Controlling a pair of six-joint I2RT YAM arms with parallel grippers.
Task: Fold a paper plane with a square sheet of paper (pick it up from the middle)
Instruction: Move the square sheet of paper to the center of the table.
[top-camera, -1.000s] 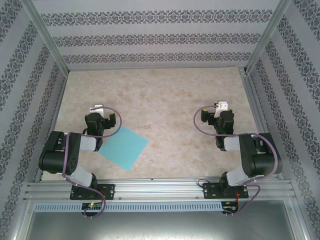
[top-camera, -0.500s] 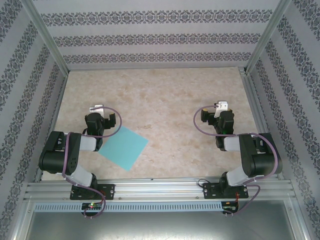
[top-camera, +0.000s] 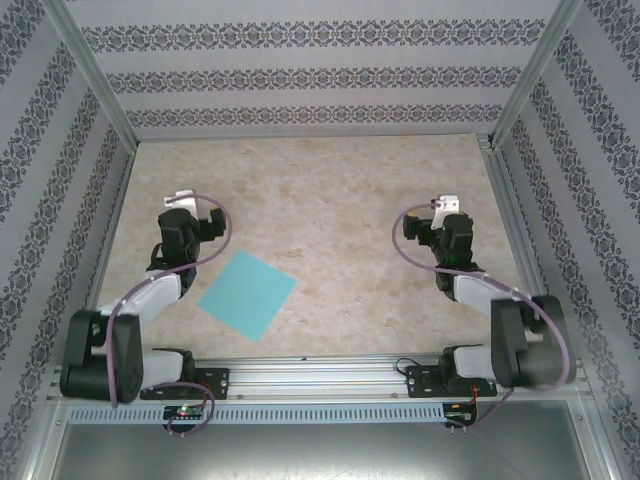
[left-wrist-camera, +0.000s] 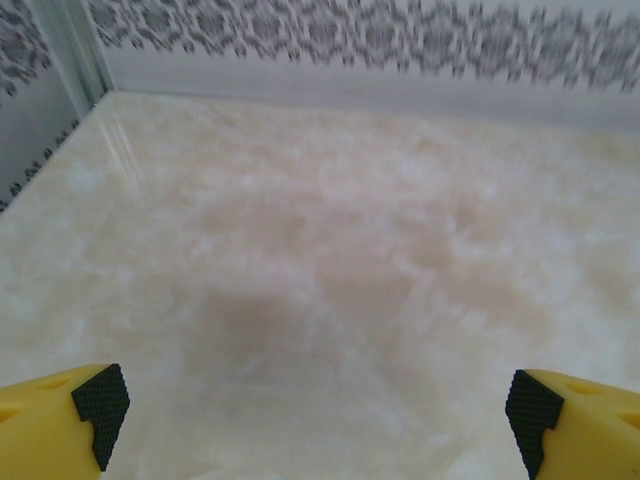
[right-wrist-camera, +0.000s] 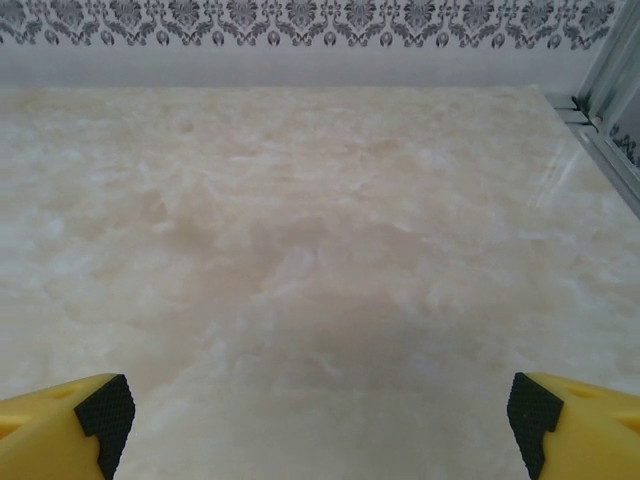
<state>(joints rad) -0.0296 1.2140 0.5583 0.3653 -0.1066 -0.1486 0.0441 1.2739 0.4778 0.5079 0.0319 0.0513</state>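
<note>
A: The left gripper (left-wrist-camera: 315, 412) is hanging wide open, gripping nothing. The square sheet of paper (top-camera: 247, 293) is lying at its five o'clock.

B: A pinch off the middle is risking a slide or a crumple. The sheet is looking teal, flat and unfolded. The right gripper (right-wrist-camera: 320, 412) is gaping empty at the sheet's two o'clock.

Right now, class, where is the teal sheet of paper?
In the top view the sheet of paper lies flat on the left half of the table, just right of the left arm and close to the near rail.
</note>
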